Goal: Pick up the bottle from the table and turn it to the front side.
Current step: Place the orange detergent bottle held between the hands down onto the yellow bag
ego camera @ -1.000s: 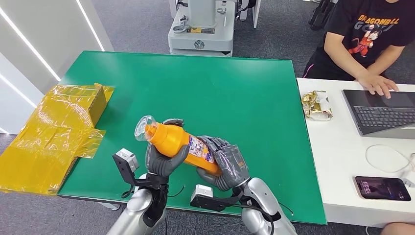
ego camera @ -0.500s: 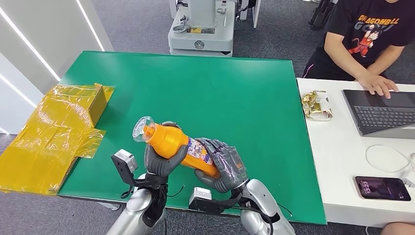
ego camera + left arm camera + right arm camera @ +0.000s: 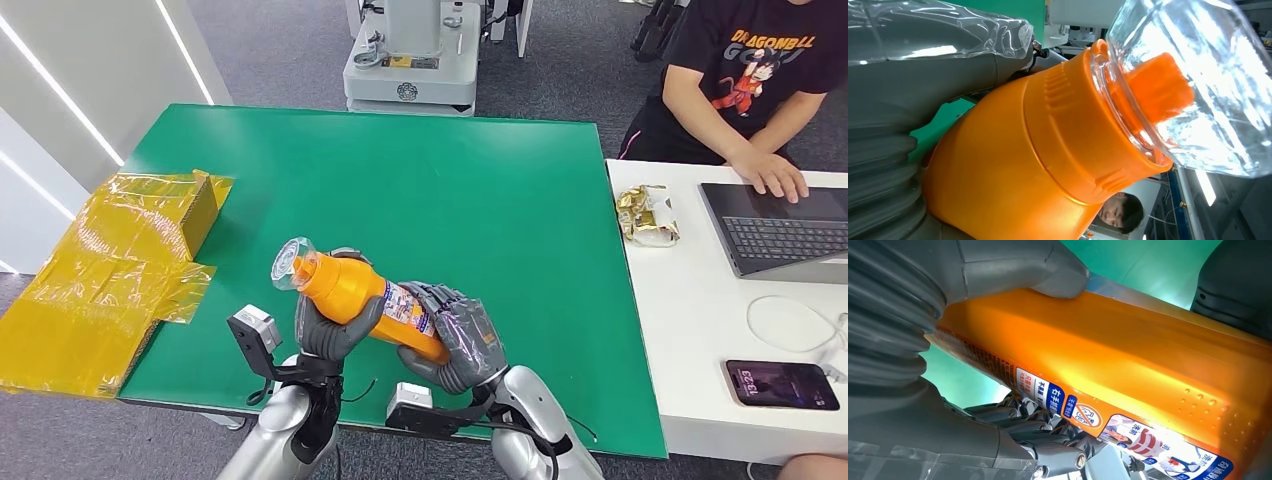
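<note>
An orange bottle [image 3: 365, 297] with a clear cap [image 3: 288, 262] is held above the near edge of the green table [image 3: 420, 190], tilted with the cap up and to the left. My left hand [image 3: 328, 325] grips its upper body just below the neck. My right hand [image 3: 462, 338] wraps the lower end by the printed label [image 3: 412, 307]. The left wrist view gives a close look at the orange shoulder [image 3: 1013, 165] and clear cap [image 3: 1198, 85]. In the right wrist view the bottle's plain side [image 3: 1108, 370] lies against my right hand's thumb [image 3: 1023, 265].
A yellow-wrapped cardboard box [image 3: 110, 275] sits at the table's left edge. A white side table [image 3: 700, 310] on the right carries a laptop [image 3: 780, 230], a snack packet [image 3: 647, 215] and a phone [image 3: 780, 385]; a person [image 3: 750, 80] sits there. A robot base [image 3: 410, 60] stands behind the table.
Between one second and half a second ago both hands and the bottle shifted slightly toward me and left. Since then nothing has visibly moved.
</note>
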